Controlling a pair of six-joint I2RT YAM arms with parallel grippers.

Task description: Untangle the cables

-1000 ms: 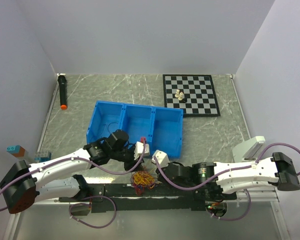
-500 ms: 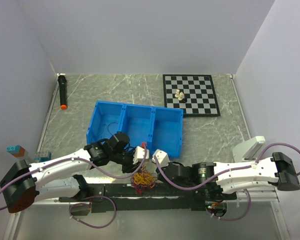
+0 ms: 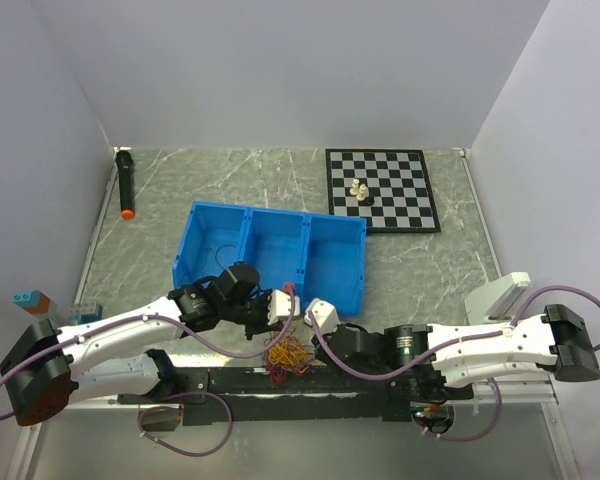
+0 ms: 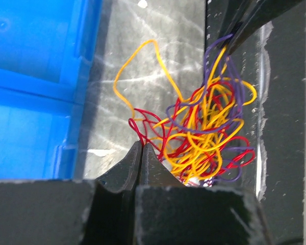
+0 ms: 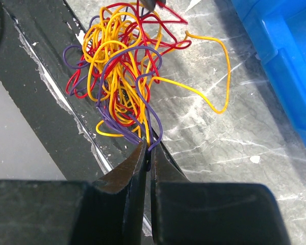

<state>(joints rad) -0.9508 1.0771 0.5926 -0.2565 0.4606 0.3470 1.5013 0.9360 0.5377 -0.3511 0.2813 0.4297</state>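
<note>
1. Cables [image 3: 288, 355] [image 4: 204, 132] [image 5: 122, 66]: red, yellow and purple tangle on the worktop [image 3: 230, 180], near the blue bin [image 3: 242, 213], partly over the black rail [image 3: 360, 381].
2. Left pincer [image 4: 141, 145] [image 3: 286, 296]: closed tight, pinching a red strand [image 4: 135, 130].
3. Right pincer [image 5: 148, 148] [image 3: 306, 320]: closed, nipping a purple loop [image 5: 159, 133].

- The overhead camera gives me bright, even, diffuse light. The counter [image 3: 230, 175] reads clearly and the walls [image 3: 280, 70] carry no hard shadows.
- Shadows at the near edge are soft, and a thin white strip of glare runs along it.
- In my left wrist view, pale glare streaks the counter, the blue bin [image 4: 30, 76] looks saturated and soft, and the left end effector [image 4: 141, 145] is a dark blur.
- The cables [image 4: 204, 127] are fairly sharp there, beside a near-black band on the right.
- In my right wrist view the cables are crisp. The right end effector [image 5: 148, 148] is underexposed and out of focus.
</note>
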